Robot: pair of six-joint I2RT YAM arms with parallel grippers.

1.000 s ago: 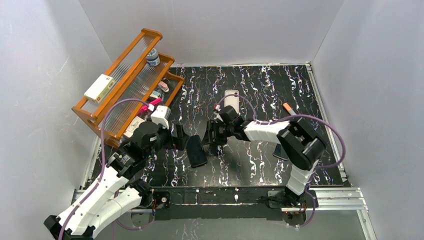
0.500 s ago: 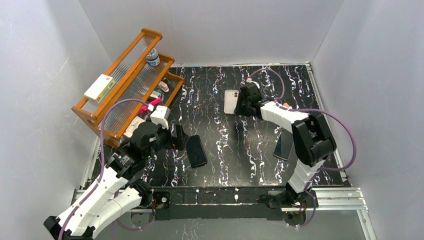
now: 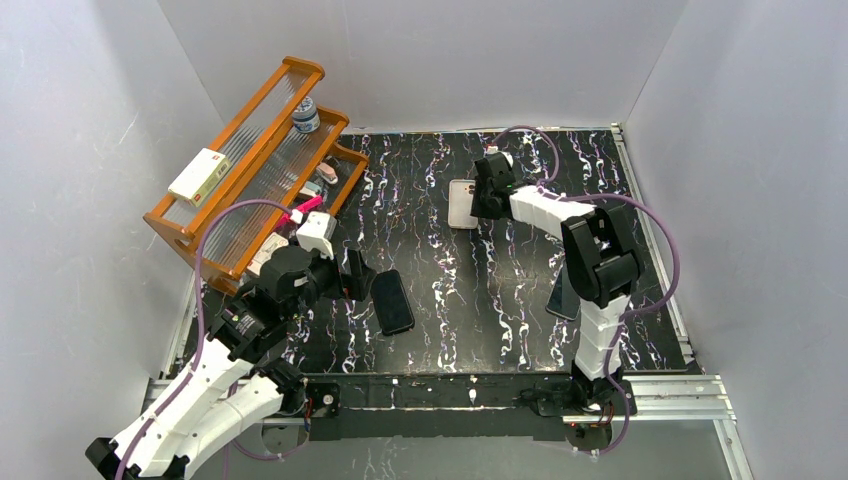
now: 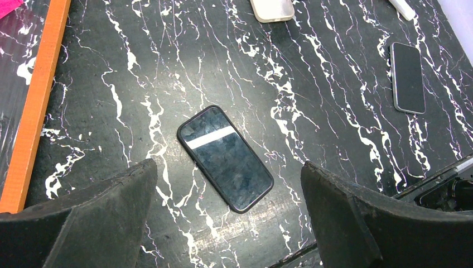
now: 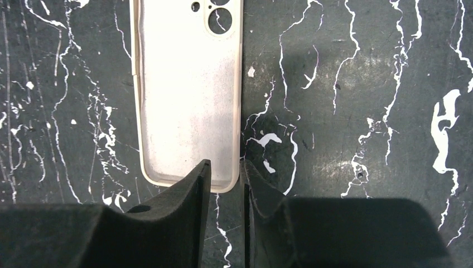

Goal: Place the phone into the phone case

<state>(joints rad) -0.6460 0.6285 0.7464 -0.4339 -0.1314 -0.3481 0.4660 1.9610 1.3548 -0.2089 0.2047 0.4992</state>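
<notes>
Overhead, my right pincer (image 3: 480,200): down at the right edge of the pale cream rounded-rectangle phone case (image 3: 461,203).
Left wrist, my left pincer (image 4: 228,166): spread wide, empty, above the flat glossy black phone (image 4: 226,158), which lies screen-up, well apart from the phone case.
Right wrist, right pincer: nearly together, astride the case's long wall near a corner. Whether it is gripping, I cannot tell.

Black phone (image 4: 226,158) lies flat on the near side, glossy screen up. Cream phone case (image 5: 187,100) lies flat farther back, hollow side up.
</notes>
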